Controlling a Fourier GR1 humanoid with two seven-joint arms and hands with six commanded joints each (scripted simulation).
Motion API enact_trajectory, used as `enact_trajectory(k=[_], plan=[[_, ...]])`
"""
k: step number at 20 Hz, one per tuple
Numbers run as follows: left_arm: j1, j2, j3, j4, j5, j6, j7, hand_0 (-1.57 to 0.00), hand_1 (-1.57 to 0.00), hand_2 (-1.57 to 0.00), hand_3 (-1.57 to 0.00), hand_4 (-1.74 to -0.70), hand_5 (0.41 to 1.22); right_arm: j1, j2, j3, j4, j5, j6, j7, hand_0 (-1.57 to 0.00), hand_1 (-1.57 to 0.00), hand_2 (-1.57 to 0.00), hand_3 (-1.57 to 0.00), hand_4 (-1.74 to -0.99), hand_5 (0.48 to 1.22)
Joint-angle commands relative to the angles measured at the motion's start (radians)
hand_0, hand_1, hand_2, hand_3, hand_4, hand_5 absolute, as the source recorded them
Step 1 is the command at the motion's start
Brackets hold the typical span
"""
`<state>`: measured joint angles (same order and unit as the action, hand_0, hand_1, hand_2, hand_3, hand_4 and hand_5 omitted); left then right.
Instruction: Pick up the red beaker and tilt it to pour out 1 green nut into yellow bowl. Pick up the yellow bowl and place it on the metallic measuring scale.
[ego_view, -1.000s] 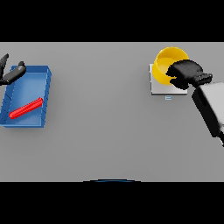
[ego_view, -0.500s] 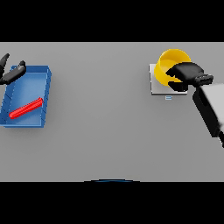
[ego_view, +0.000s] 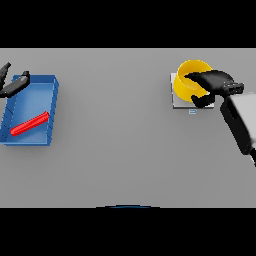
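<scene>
While the bowl (ego_view: 192, 79) sits on the scale (ego_view: 176, 100) at far right, its light, stiff rim is clasped by the right hand (ego_view: 210, 85).

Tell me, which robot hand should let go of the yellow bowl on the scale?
The right hand. Its fingers curl around the round yellow bowl, which sits on the flat metallic measuring scale. The left hand is far off, above the blue tray.
</scene>
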<state>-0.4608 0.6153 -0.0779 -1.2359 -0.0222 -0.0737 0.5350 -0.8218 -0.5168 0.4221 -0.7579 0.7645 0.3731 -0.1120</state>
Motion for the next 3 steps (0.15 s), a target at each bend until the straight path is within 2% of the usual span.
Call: enact_trajectory(k=[1, 3], plan=[[0.009, 0.006, 0.004, -0.006, 0.002, 0.000, -0.003, 0.00, 0.00, 0.00, 0.00, -0.83, 0.759, 0.012, -0.008, 0.004, -0.005, 0.000, 0.007, -0.005, -0.10, -0.10, -0.08, -0.07, -1.401, 0.798], [0.003, 0.002, 0.000, -0.013, -0.001, 0.004, 0.000, 0.00, 0.00, 0.00, 0.00, -0.83, 0.760, 0.013, -0.003, 0.004, 0.002, 0.001, 0.005, 0.002, -0.06, -0.06, -0.05, -0.04, -1.390, 0.779]])
